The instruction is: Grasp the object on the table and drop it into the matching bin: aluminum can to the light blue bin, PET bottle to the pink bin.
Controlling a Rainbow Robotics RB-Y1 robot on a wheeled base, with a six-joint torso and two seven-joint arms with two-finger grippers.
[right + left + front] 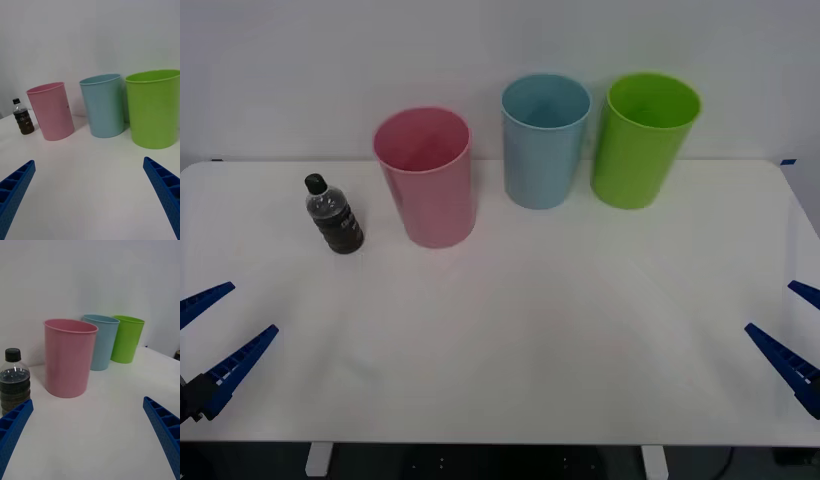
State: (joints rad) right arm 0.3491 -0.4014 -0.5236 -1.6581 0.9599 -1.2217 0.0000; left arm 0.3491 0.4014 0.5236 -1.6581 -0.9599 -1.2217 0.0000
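Front view: looking forward and down from above the arms over the table (560,340), bins in a row near the far edge. Right wrist view: low over the tabletop, facing the lime green bin (153,108) nearest. Left wrist view: equally low, facing the pink bin (68,358) close up. Shared by all three: pink bin, light blue bin (545,142), lime green bin, PET bottle (333,215).
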